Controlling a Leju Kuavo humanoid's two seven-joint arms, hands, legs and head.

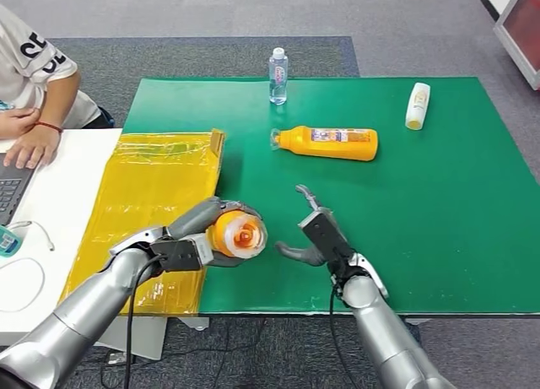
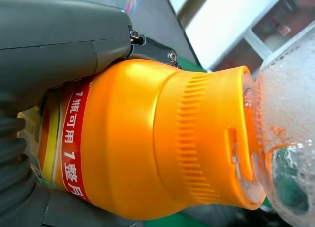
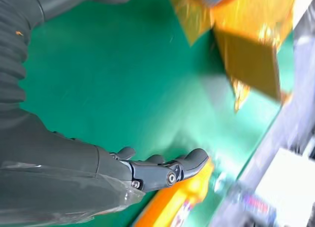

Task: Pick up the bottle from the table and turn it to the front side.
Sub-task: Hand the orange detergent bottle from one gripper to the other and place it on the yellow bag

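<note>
The fingers (image 1: 202,212) of the left hand (image 1: 213,233) are wrapped around an orange bottle (image 1: 237,235), thumb and fingers pressing on opposite sides of its body, so the bottle is held clear of the green table (image 1: 445,195) near the table's front edge. It stands roughly upright in the grip with its clear cap (image 2: 288,123) end pointing up toward the head camera, which looks like a way to offer that end for a turn or a hand-over. In the left wrist view the red label band (image 2: 74,143) sits just at the edge of the grip, so the label's facing can be judged once the bottle is rotated.

The fingers (image 3: 163,170) of the right hand (image 1: 315,233) are spread and hold nothing; the hand hovers just beside the cap end, apart from it, palm turned toward the bottle. Both silver forearms come in low from the front edge, the left angled inward, the right reaching up and inward.

Farther back on the table lie a second orange bottle (image 1: 325,143) on its side, a small clear water bottle (image 1: 278,75) standing upright, and a pale bottle (image 1: 418,105) lying well to the right. A box wrapped in yellow tape covers the table's left part, and a person's hand (image 1: 29,144) rests on a laptop (image 1: 9,191) nearby.
</note>
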